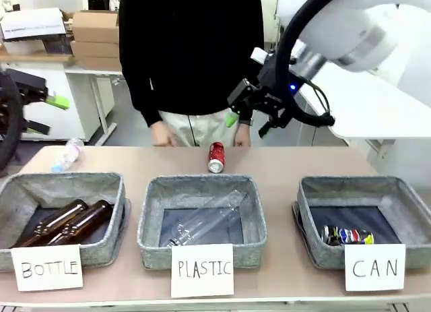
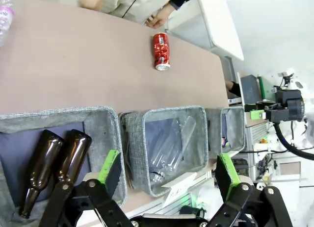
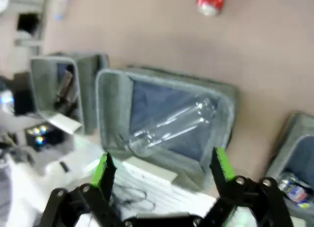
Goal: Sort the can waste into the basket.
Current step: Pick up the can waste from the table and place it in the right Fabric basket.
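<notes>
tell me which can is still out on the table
The red can, lying on the bare tabletop behind the PLASTIC basket. The blue and silver can already lies inside the CAN basket.

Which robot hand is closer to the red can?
The right gripper hangs open high above and to the right of the red can. The left gripper is open too, back over the baskets.

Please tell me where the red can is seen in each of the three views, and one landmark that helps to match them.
Front view: the red can lies on the table at centre, beyond the PLASTIC basket.
Left wrist view: it lies at upper centre, again beyond that basket.
Right wrist view: at the top edge, right of centre, partly cut off.
Shared landmark: the clear bottle in the middle basket.
</notes>
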